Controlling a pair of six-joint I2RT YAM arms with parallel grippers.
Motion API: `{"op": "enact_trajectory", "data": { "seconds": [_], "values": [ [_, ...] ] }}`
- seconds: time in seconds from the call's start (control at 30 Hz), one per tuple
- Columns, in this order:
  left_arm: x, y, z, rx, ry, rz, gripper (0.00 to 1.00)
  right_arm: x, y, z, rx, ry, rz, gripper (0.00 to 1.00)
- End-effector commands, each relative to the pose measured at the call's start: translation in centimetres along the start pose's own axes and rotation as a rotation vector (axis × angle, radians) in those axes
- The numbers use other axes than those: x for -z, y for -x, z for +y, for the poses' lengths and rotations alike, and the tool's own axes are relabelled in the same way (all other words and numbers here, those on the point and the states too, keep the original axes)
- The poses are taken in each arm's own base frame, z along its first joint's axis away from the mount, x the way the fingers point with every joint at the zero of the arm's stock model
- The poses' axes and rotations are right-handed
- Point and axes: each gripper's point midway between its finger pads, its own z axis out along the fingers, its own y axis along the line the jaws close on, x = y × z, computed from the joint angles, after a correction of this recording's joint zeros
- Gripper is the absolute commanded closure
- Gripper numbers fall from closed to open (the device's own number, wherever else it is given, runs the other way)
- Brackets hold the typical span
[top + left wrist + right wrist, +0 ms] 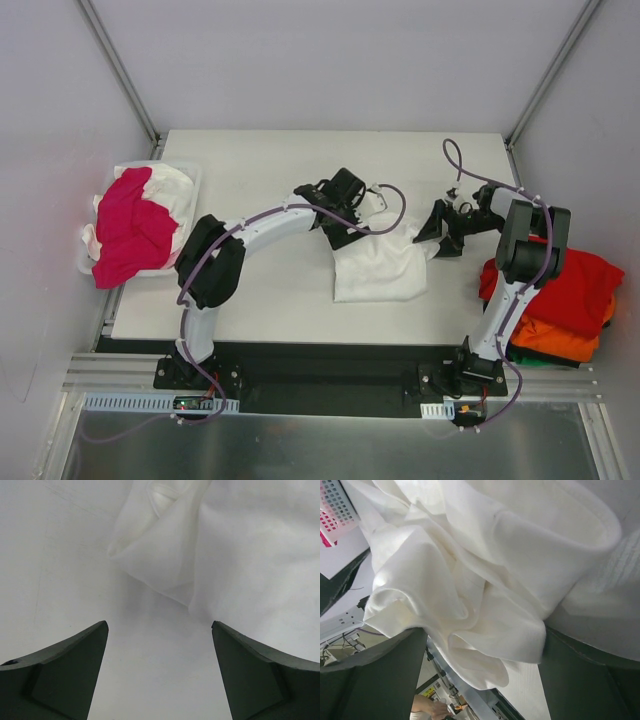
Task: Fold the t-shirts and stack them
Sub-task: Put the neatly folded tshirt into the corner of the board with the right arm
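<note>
Shirt: the white shirt (380,270) lies in the middle of the table (250,165).
Feel: soft, light and floppy, I think. Best to pinch a corner or hem.
Left end effector (160,627): fingers apart, empty, shirt edge just ahead.
Right end effector (445,232): fingers apart at the shirt's right side, loose cloth bunched between.

— Where's the white t-shirt (380,268)?
— Mid-table (260,170), partly folded, rumpled along its far edge.
— And the others?
— The magenta-pink tee (130,235) lies heaped at left. The red tee (560,275) lies on the orange tee (560,340) at right.
</note>
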Motion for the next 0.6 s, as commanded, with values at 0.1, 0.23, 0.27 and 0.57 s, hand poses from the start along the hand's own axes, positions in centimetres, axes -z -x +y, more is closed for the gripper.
{"op": "enact_trajectory", "data": {
  "seconds": [0.1,0.23,0.27,0.57],
  "values": [
    [-0.4,0.7,-3.5,0.003,-0.089,0.002,0.14,-0.9,0.2,0.6,0.042,0.056,0.004,0.12],
    [-1.1,0.6,-4.3,0.006,-0.107,0.016,0.14,-1.2,0.0,1.1,0.059,0.064,0.008,0.12],
    [-1.2,0.7,-4.4,0.006,-0.112,0.014,0.15,-1.1,0.0,1.3,0.063,0.067,0.007,0.12],
    [-1.3,1.3,-5.1,0.023,-0.149,0.013,0.14,-1.3,-0.4,2.0,0.139,0.039,0.043,0.11]
  ]
}}
